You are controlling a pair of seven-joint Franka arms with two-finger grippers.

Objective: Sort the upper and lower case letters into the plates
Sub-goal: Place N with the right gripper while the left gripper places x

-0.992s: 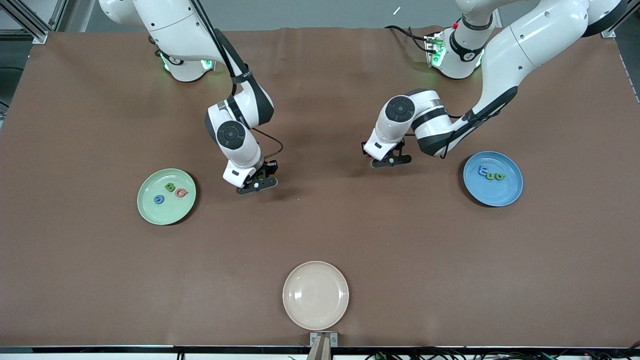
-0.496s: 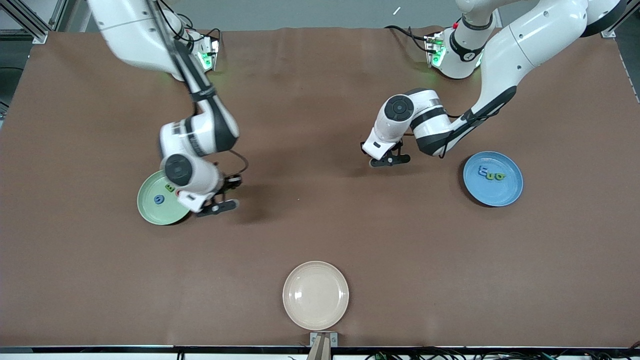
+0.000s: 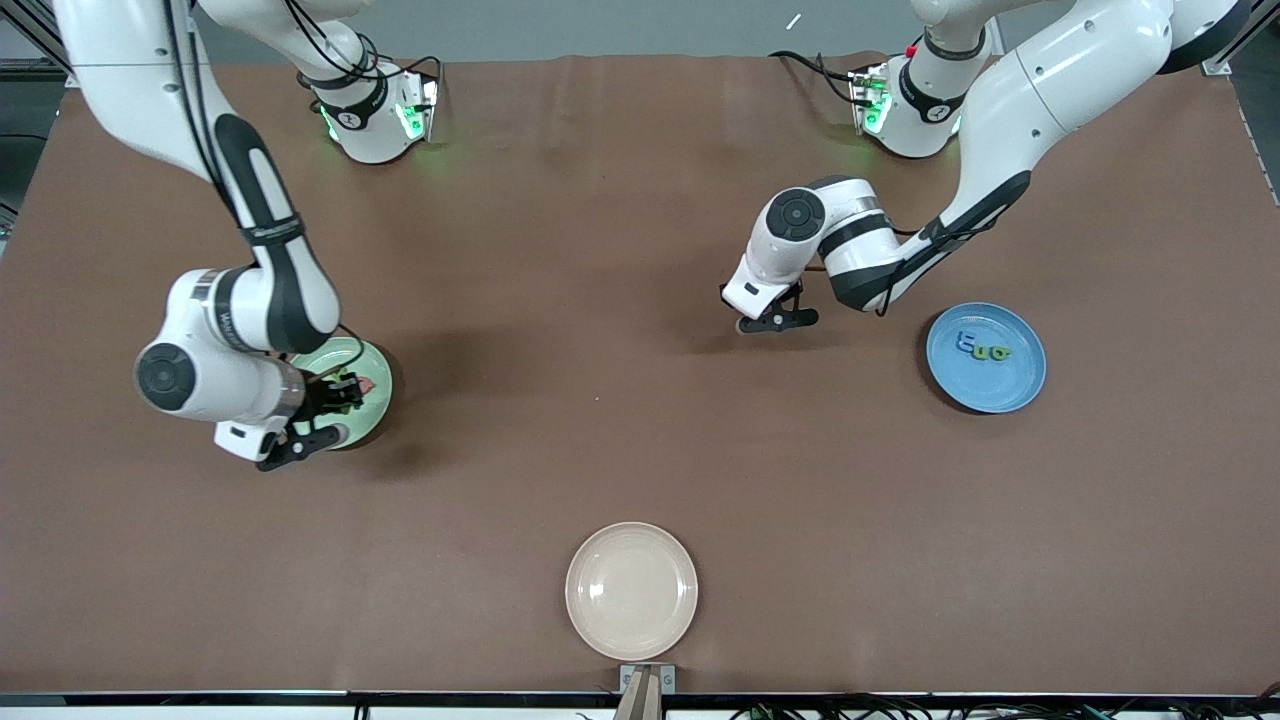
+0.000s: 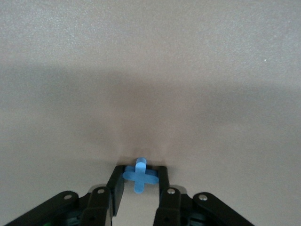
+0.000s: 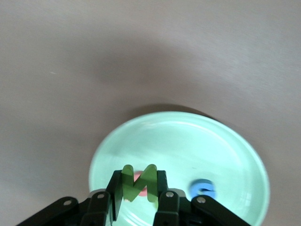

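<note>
My right gripper is shut on a green letter M and hangs over the pale mint green plate. In that plate lie a pink letter and a blue letter. In the front view my right gripper and its arm hide much of the mint plate. My left gripper is low over the table's middle, and its jaws press on a blue cross-shaped letter. The bright blue plate, toward the left arm's end, holds a blue letter and green letters.
A cream-beige plate lies near the table's edge closest to the front camera, with nothing in it. Brown tabletop stretches between the plates.
My right arm has swung from the table's middle to over the mint plate, carrying the green letter. My left gripper has stayed in place and its jaws have closed on the blue cross.
</note>
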